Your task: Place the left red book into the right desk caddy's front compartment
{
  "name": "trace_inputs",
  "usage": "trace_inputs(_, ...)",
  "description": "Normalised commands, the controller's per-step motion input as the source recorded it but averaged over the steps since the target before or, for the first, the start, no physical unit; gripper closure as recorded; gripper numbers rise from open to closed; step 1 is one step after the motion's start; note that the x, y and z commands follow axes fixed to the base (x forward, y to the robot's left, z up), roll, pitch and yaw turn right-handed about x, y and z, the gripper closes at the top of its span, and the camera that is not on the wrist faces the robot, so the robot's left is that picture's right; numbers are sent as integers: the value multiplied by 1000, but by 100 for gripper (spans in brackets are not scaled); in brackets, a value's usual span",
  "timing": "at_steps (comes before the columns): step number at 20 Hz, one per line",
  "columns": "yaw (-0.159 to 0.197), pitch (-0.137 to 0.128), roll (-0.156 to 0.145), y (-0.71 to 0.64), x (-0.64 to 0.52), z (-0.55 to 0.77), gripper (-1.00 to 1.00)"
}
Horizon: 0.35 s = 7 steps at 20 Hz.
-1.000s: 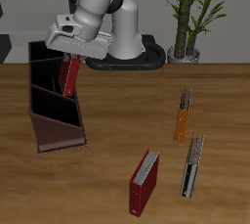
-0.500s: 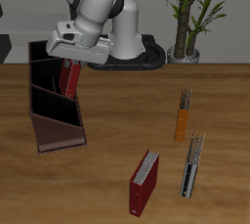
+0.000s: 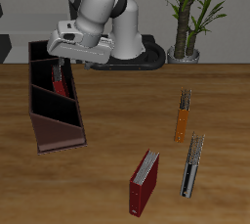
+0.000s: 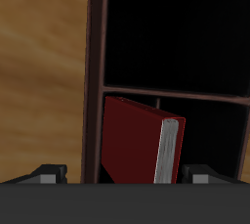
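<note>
Gripper (image 3: 70, 60) hovered over the right desk caddy (image 3: 51, 130), fingers apart and gripping nothing. The left red book (image 3: 59, 81) leaned inside a caddy section (upper left of exterior frame), white page edge showing.

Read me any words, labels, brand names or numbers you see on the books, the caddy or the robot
None can be read.
The red book in the desk caddy: plain cover, no title.
The three books on the table: covers and spines show no lettering at this size.
Robot arm: no marking visible.
</note>
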Motion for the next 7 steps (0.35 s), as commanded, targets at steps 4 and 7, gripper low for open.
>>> trace_inputs(4, -26, -25, 23, 153, -67, 136, -100)
trace_inputs(7, -20, -23, 96, 332, -71, 135, -100)
